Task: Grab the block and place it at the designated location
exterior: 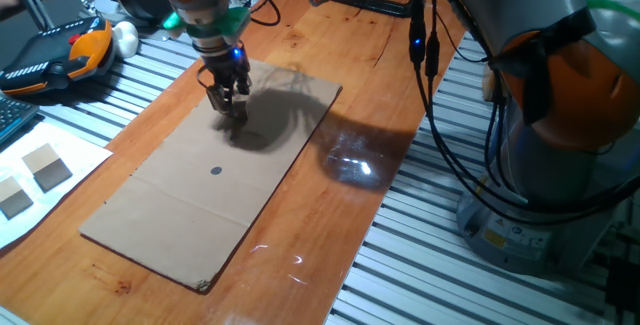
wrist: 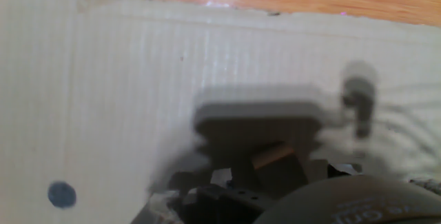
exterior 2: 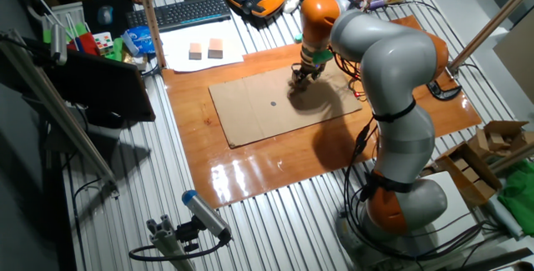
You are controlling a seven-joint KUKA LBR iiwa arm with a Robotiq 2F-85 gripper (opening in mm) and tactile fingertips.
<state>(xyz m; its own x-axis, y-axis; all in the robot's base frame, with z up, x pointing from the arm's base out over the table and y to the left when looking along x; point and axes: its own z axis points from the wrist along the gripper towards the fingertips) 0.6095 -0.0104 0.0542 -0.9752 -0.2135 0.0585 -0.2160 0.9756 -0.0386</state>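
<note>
My gripper [exterior: 233, 108] hangs low over the far end of the brown cardboard sheet [exterior: 180, 215]. In the hand view a tiny brown cube, the block [wrist: 273, 156], sits between the dark fingertips, and the gripper [wrist: 273, 160] is open just above its own shadow on the sheet. In the fixed views the fingers hide the block. The dark grey round dot [exterior: 216, 172] lies near the sheet's middle, towards the near end from the gripper. It also shows in the other fixed view [exterior 2: 273, 102] and at the lower left of the hand view [wrist: 62, 194]. The gripper shows there too [exterior 2: 299, 81].
Two flat tan square pieces [exterior: 47, 168] lie on white paper left of the sheet. An orange and black pendant [exterior: 60, 55] and a keyboard [exterior 2: 188, 10] lie at the table's far side. Black cables [exterior: 430, 85] hang along the robot's base [exterior: 560, 115] on the right.
</note>
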